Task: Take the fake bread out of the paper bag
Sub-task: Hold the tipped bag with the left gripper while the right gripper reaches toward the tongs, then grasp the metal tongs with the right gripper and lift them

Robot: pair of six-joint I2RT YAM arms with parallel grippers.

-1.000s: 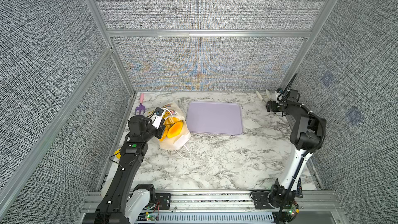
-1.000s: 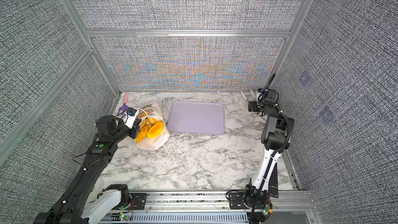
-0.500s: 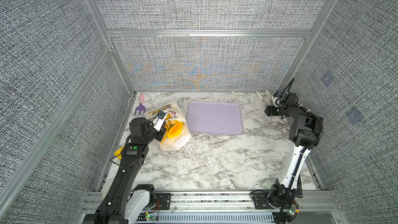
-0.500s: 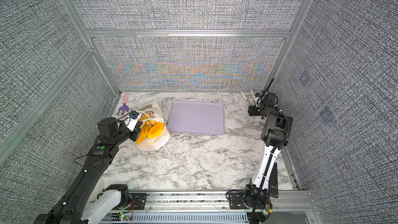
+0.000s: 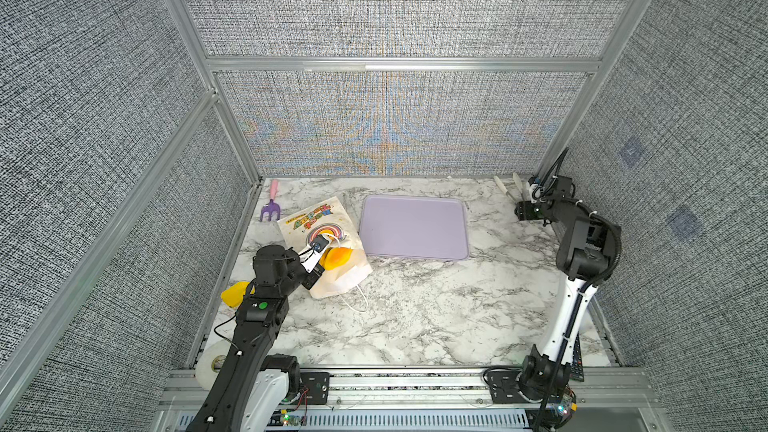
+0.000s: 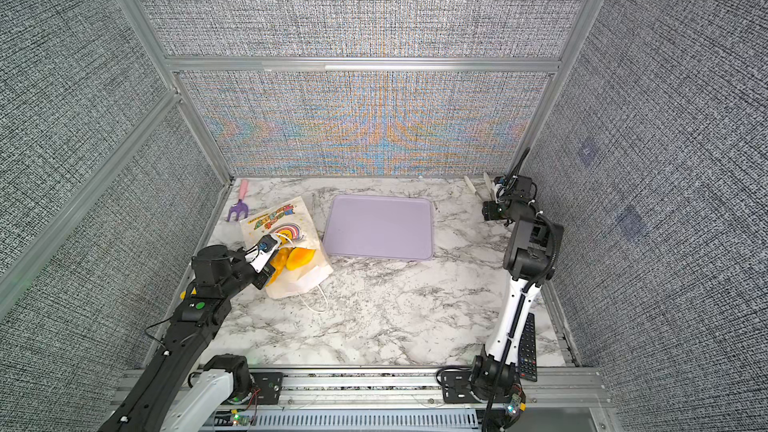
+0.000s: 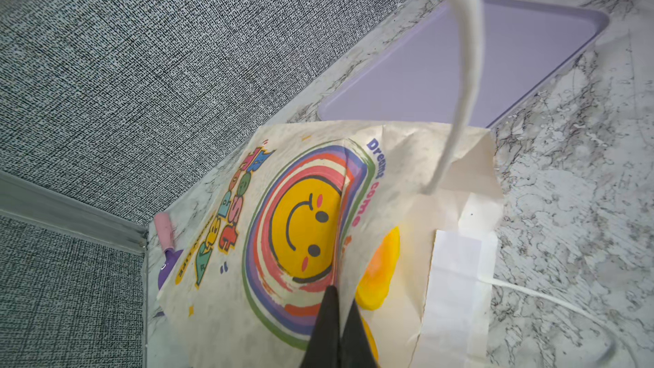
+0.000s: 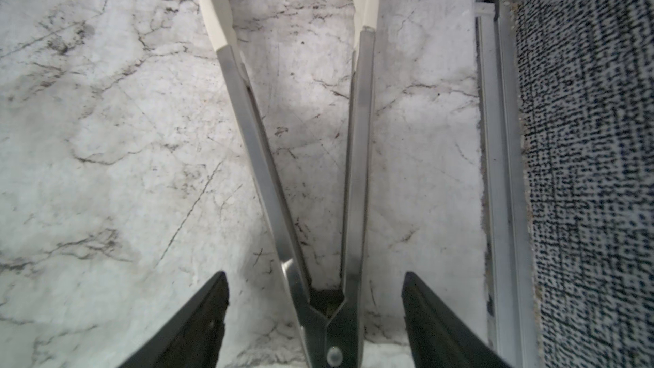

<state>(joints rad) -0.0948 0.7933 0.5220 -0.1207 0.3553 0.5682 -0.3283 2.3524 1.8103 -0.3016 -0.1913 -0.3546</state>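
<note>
At the far right of both top views, your right gripper is narrowing its jaws around the hinge end of the long steel tongs with cream tips. The jaws are still apart and clear of the metal, so you are only now picking up a reaching tool. Lower left, your left gripper is pinching shut on the thin, creased wall of the cream-white printed paper bag, and the glossy orange fake bread is still lying inside its mouth, beside the smooth lilac plastic tray.
</note>
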